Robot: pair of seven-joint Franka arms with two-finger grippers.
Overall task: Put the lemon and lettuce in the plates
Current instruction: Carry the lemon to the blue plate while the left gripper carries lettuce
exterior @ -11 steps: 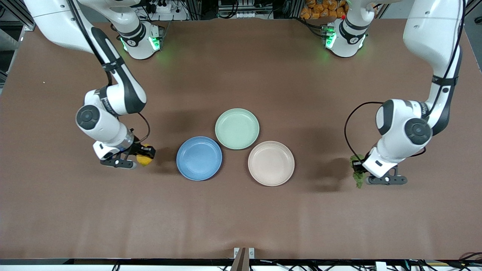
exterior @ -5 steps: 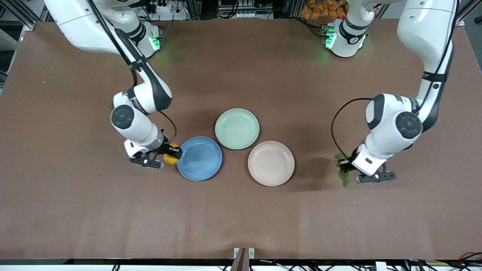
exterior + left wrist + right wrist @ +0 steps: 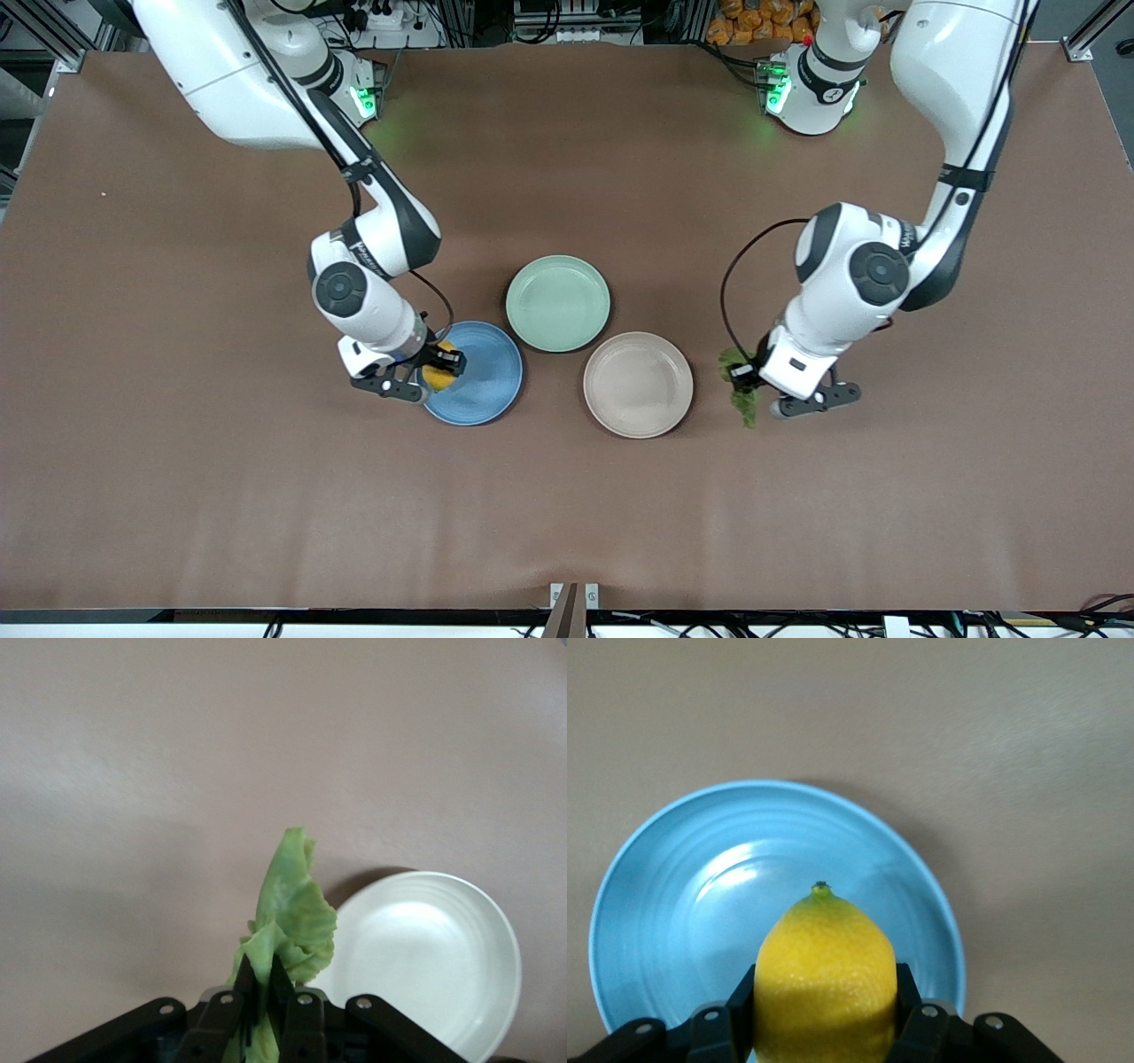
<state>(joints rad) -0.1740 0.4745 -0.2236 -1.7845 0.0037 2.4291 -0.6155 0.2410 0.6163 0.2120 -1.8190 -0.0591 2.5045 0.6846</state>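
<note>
My right gripper point(image 3: 434, 372) is shut on the yellow lemon point(image 3: 438, 376) and holds it over the rim of the blue plate point(image 3: 483, 381). In the right wrist view the lemon point(image 3: 824, 983) sits between the fingers above the blue plate point(image 3: 691, 904). My left gripper point(image 3: 742, 383) is shut on the green lettuce leaf point(image 3: 742, 403), which hangs over the table beside the cream plate point(image 3: 638, 385), toward the left arm's end. In the left wrist view the lettuce point(image 3: 288, 912) hangs from the shut fingers next to the cream plate point(image 3: 434, 957).
A mint-green plate point(image 3: 558, 302) lies farther from the front camera, close to both other plates. The brown table point(image 3: 567, 514) stretches wide around them.
Both arms moved toward the plates. The right gripper carried the lemon from beside the blue plate to over its rim. The left gripper brought the lettuce closer to the cream plate.
</note>
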